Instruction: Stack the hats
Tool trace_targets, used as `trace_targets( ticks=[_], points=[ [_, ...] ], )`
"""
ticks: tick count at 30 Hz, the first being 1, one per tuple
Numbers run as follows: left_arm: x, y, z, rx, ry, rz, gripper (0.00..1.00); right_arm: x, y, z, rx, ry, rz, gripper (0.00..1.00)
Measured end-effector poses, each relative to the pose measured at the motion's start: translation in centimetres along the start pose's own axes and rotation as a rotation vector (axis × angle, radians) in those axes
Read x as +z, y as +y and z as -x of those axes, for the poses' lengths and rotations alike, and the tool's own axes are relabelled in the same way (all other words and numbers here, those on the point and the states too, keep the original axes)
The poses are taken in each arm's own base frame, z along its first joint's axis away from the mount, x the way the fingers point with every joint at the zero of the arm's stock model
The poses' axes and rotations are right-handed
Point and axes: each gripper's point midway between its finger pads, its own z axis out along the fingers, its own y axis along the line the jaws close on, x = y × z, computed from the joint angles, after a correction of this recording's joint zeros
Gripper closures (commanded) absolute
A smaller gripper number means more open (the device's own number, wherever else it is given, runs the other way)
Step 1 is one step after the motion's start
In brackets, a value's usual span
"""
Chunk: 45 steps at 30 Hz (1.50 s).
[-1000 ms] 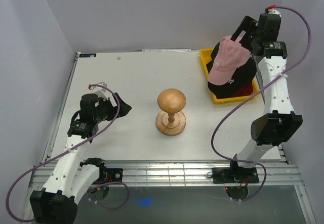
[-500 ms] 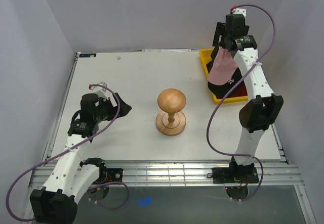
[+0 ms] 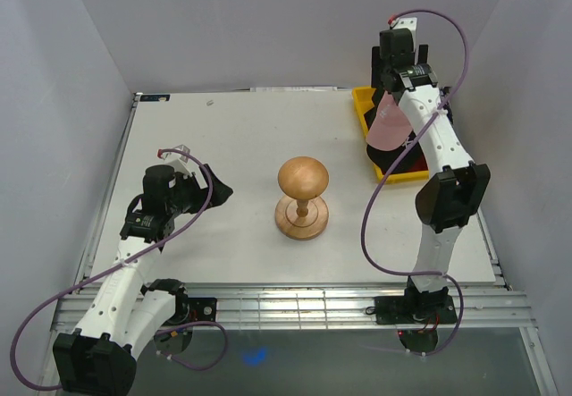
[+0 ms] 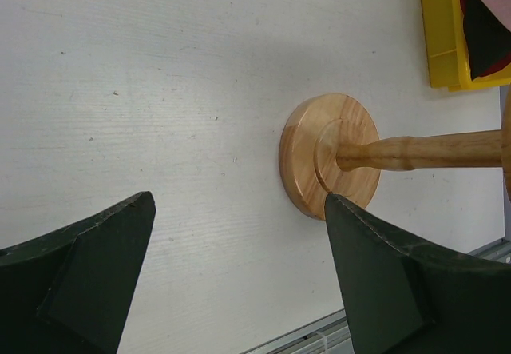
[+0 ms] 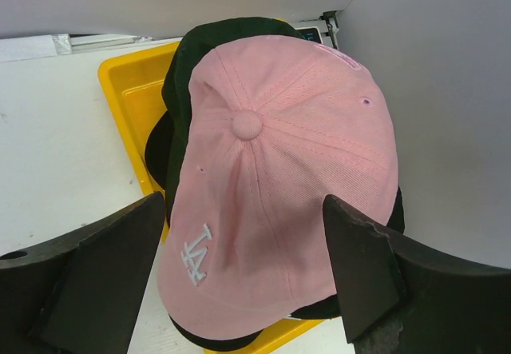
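The pink cap (image 5: 279, 178) tops a pile of dark caps (image 5: 177, 82) in the yellow bin (image 5: 128, 90) at the far right corner of the table (image 3: 223, 146). The right hand (image 5: 243, 218) hovers above it, fingers spread wide, grasping nothing. The left hand (image 4: 239, 210) hangs released near the wooden stand (image 4: 327, 156), which stands mid-table between it and the bin.

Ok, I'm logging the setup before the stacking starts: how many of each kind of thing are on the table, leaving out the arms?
Pink cap: 1
Dark caps under it: at least 1, the pile hides the rest
Yellow tray: 1
Wooden stand: 1
Total: at least 4
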Motion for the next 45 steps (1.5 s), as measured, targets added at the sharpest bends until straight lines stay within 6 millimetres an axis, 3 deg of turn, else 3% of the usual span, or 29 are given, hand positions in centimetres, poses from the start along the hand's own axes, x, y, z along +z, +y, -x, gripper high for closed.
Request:
trace_targets(
  ticks=[4, 11, 21, 26, 37, 45],
  points=[
    [0.0, 0.0, 0.0, 0.001, 0.001, -0.001, 0.02, 1.1, 0.4, -0.9, -0.024, 0.023, -0.017, 0.17],
    [0.0, 0.0, 0.0, 0.001, 0.001, -0.001, 0.02, 2.0, 0.4, -1.9, -0.052, 0.045, -0.045, 0.31],
    [0.0, 0.0, 0.0, 0.001, 0.000, -0.001, 0.02, 1.8, -0.2, -1.3, -0.055, 0.032, -0.070, 0.74],
    [0.0, 0.0, 0.0, 0.001, -0.001, 0.000, 0.02, 1.5, -0.4, -0.7, -0.046, 0.021, -0.072, 0.89],
    [0.0, 0.0, 0.0, 0.001, -0.002, 0.002, 0.02, 0.1, -1.1, 1.6, -0.008, -0.034, -0.061, 0.92],
    [0.0, 0.0, 0.0, 0.002, -0.001, 0.001, 0.02, -3.8, -2.4, 5.7, 0.058, -0.140, -0.004, 0.92]
  ],
)
